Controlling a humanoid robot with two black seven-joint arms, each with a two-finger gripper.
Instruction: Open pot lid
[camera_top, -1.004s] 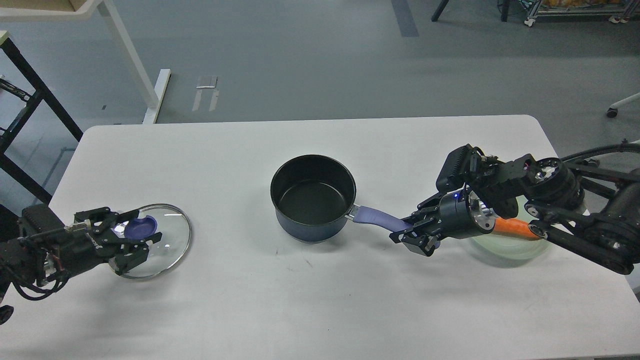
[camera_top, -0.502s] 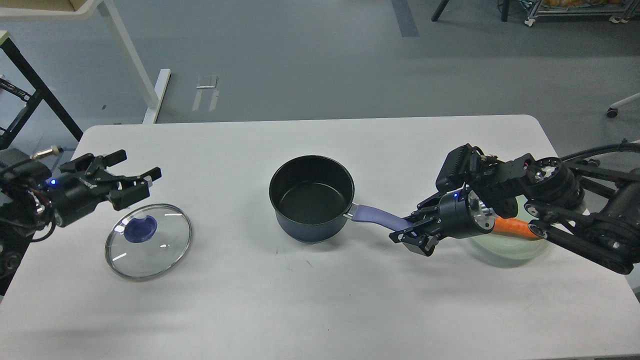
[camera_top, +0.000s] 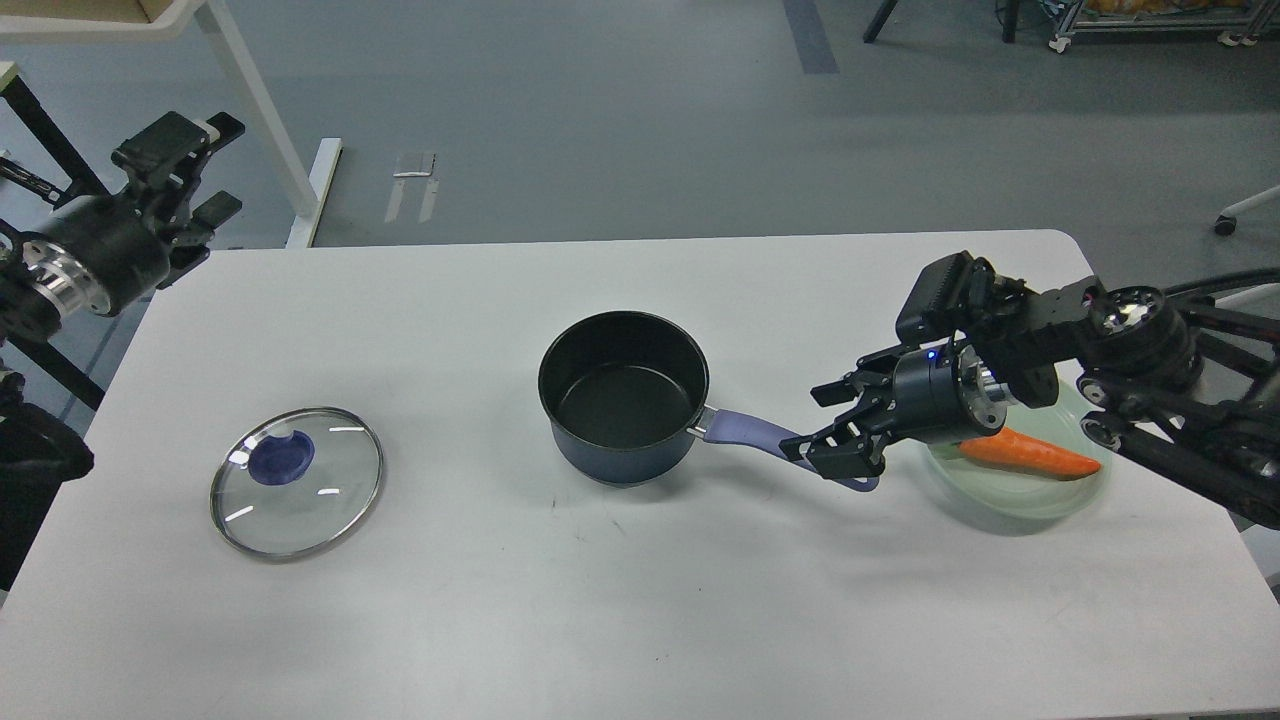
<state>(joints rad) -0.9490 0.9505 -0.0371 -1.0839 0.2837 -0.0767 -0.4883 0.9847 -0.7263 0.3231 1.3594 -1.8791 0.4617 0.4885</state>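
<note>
Glass, steel-rimmed round lid (camera_top: 297, 482) lies flat on the white bench (camera_top: 620, 600), off the black pot (camera_top: 624, 393); my left tool (camera_top: 185, 175), fingers apart, hangs farther back; right tool (camera_top: 838, 425) spread beside the purple handle (camera_top: 745, 432)

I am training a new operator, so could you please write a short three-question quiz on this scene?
1. True or false: the glass lid rests on the pot.
2. What lies on the plate? A) carrot B) spoon C) lid
3. Which tool is nearer the pot's handle?

Key:
1. False: it lies flat on the table, left of the pot.
2. A, the carrot.
3. The right tool; the left tool is raised far off.
</note>
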